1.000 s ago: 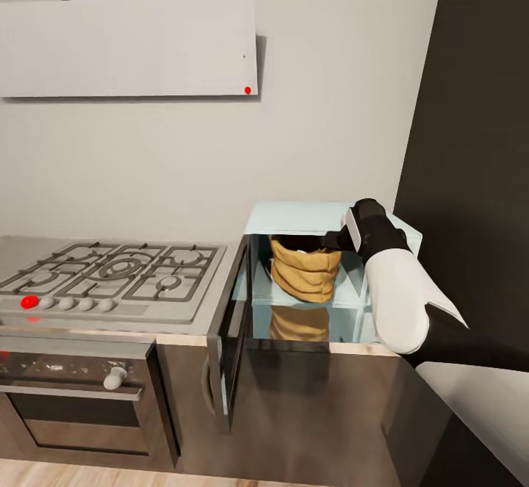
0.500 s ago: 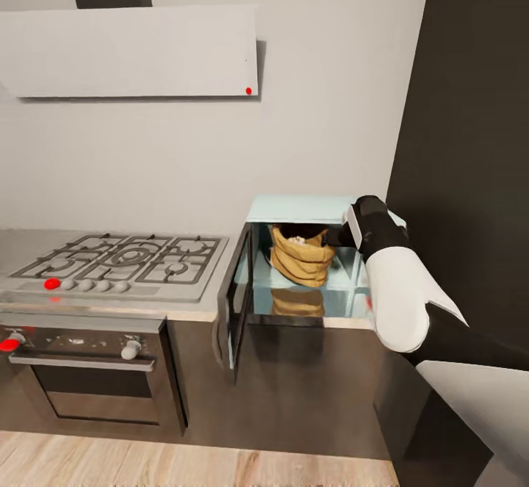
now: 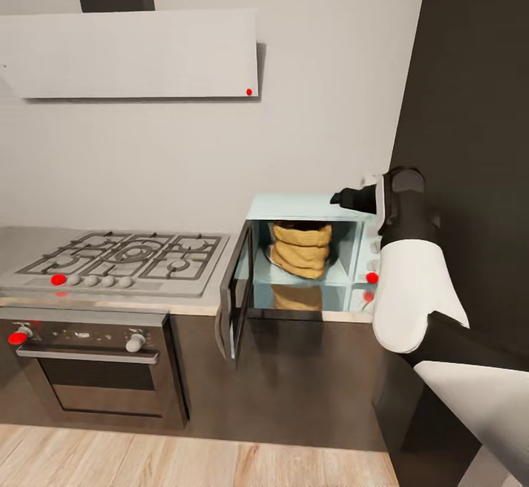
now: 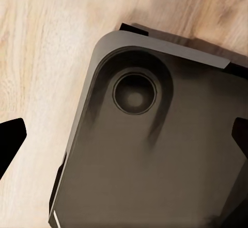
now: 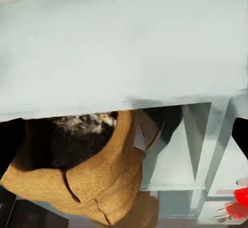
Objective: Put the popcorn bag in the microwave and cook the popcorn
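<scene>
The pale blue microwave (image 3: 308,208) stands on the countertop (image 3: 15,241) with its door (image 3: 236,300) swung open to the left. Inside the cavity sits the mustard-tan popcorn bag (image 3: 300,248), upright and touching no gripper. In the right wrist view the bag (image 5: 88,186) shows under the microwave's top (image 5: 124,47), with a few pale popcorn bits (image 5: 85,120) in its dark mouth. My right gripper (image 3: 345,197) hovers above the microwave's top right corner, open and empty. My left gripper (image 4: 124,137) hangs open over my dark base (image 4: 155,150) and the wood floor (image 4: 41,42).
A gas hob (image 3: 125,255) lies left of the microwave, with a black oven (image 3: 95,369) under it and a white hood (image 3: 132,53) above. A tall dark cabinet (image 3: 470,142) rises at the right. The microwave's red light (image 3: 372,278) shows beside the cavity.
My right gripper has let go of the bag, pulled out of the microwave cavity and risen above its top. The bag stays inside. The camera has backed off.
</scene>
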Robot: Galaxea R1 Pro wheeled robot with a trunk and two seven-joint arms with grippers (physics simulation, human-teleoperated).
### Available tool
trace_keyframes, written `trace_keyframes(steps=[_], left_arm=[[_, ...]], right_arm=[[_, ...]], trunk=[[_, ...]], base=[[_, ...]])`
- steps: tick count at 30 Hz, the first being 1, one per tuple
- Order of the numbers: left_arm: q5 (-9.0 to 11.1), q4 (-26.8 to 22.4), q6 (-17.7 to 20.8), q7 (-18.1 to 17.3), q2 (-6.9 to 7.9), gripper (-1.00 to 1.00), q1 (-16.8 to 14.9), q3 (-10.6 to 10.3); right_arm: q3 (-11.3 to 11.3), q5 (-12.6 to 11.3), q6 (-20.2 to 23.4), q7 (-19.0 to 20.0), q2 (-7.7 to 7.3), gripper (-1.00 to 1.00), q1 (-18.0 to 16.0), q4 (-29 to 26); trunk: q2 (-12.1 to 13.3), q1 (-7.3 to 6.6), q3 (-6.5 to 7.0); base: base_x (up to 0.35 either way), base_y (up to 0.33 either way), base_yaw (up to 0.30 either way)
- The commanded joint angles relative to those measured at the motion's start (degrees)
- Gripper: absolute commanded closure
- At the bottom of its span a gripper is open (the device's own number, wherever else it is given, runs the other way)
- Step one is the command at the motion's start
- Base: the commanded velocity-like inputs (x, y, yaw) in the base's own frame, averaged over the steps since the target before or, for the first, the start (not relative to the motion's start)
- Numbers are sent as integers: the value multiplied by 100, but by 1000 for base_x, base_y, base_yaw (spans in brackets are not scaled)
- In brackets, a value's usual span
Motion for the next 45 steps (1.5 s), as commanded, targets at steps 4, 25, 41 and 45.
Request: trace_keyframes(steps=[4,25,41,45], left_arm=[[23,-3,-14,0,0,-100,0,-12],[23,-3,-10,0,0,-100,-2,-14],[22,-10,-11,-6,0,-100,-3,-5],[23,-10,-11,-1,0,-100,-3,-5]], right_arm=[[-8,99,11,87,-12,-100,56,65],[462,128,-1438,1077,9,-100,1972,8],[445,76,-3113,170,9,-100,2207,80],[439,74,-3116,189,9,-100,2205,223]], trunk=[[-3,0,-6],[-3,0,-6],[-3,0,-6],[-3,0,-6]], base=[[0,0,0],[0,0,0],[0,60,0],[0,316,0]])
